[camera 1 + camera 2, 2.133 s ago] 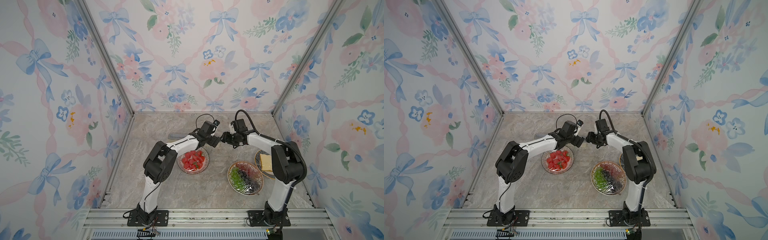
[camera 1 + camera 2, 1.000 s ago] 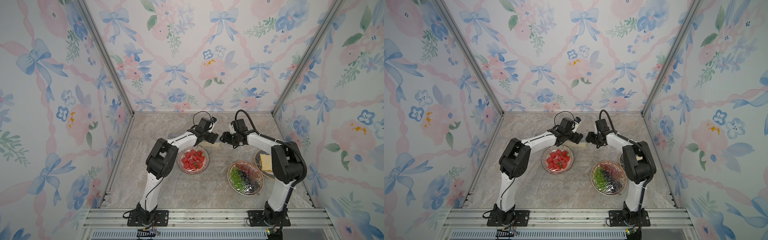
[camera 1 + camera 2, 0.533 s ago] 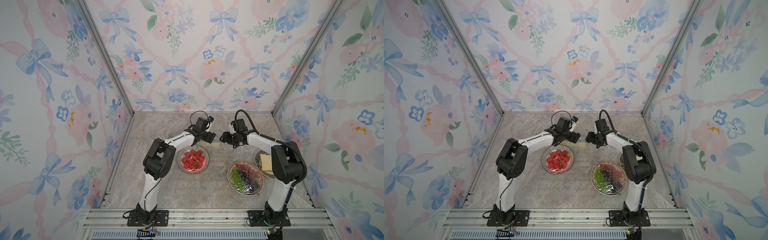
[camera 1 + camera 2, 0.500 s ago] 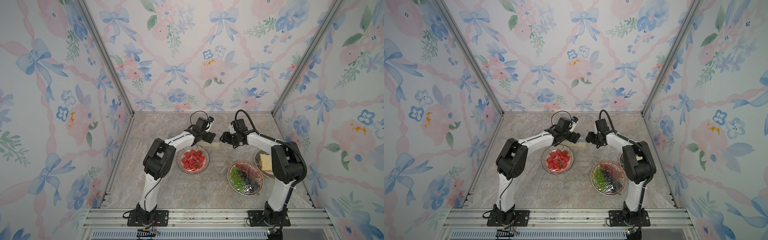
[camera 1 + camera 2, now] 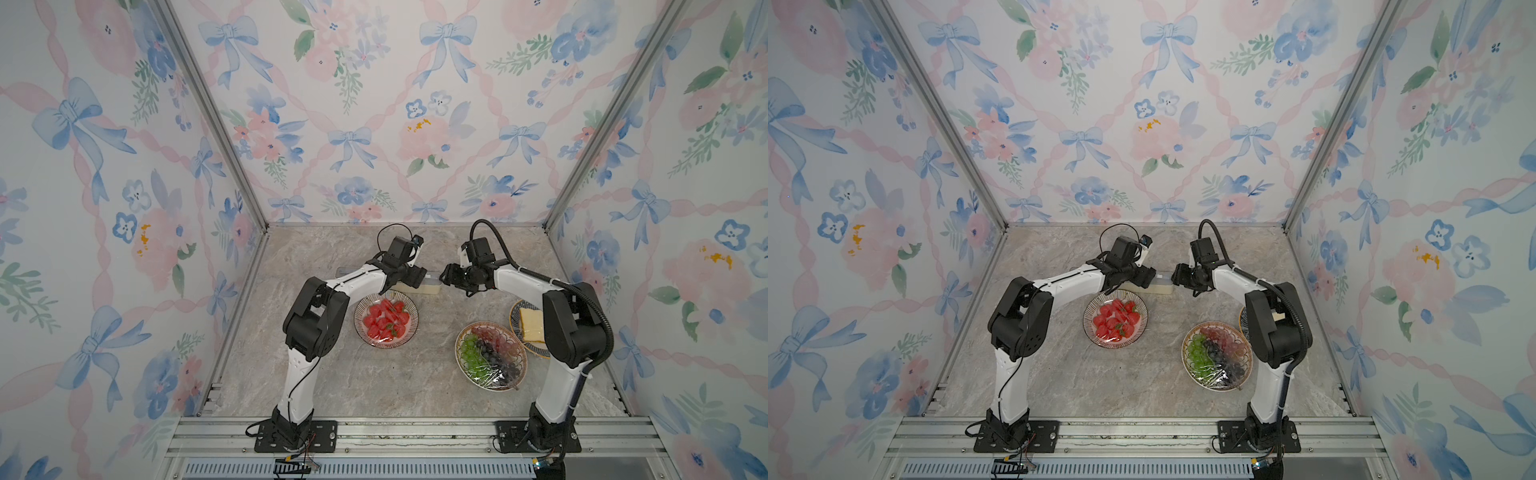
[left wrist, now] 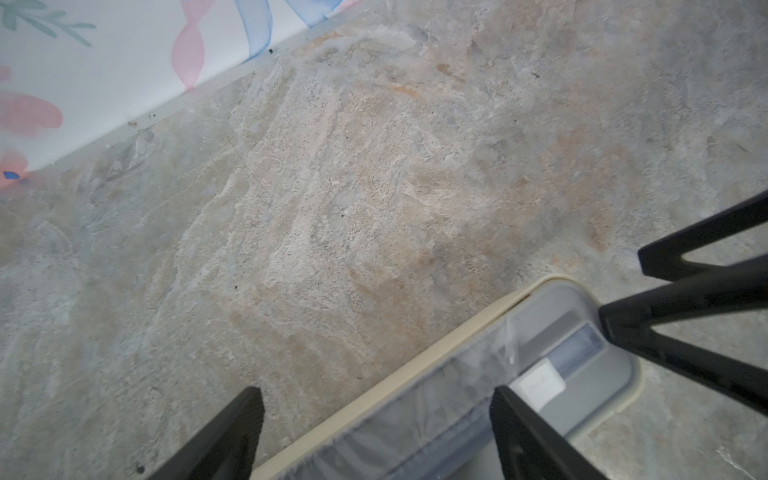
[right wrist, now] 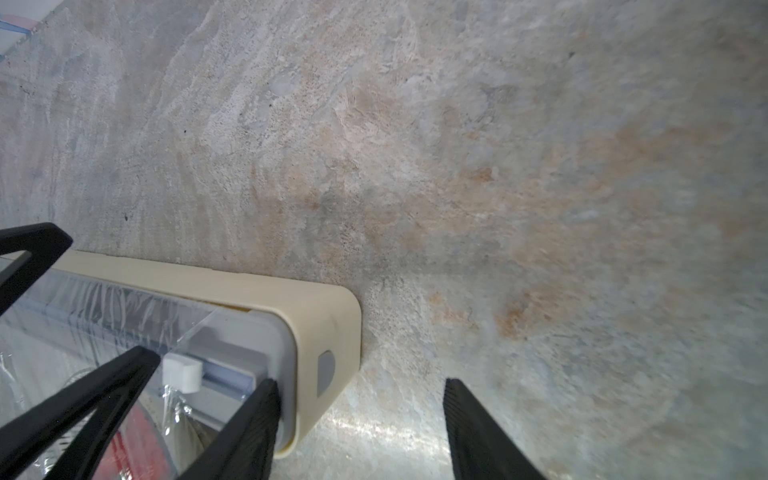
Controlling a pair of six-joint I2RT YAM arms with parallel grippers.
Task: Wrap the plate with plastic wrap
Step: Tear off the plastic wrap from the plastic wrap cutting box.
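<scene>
Left gripper [image 6: 374, 395]: you drew it left, off right gripper [image 7: 359, 384]; claw wide, empty.
Right gripper: claw part open, empty.
Long cream plastic box [image 5: 433, 287]: beneath both.

a dish of green and dark grapes [image 5: 458, 351] sits on the marbled table [image 5: 395, 386], just beside a blue-rimmed plate [image 5: 514, 322] holding pale bread [image 5: 532, 326]; floral wallpaper [image 5: 374, 104] surrounds.
</scene>
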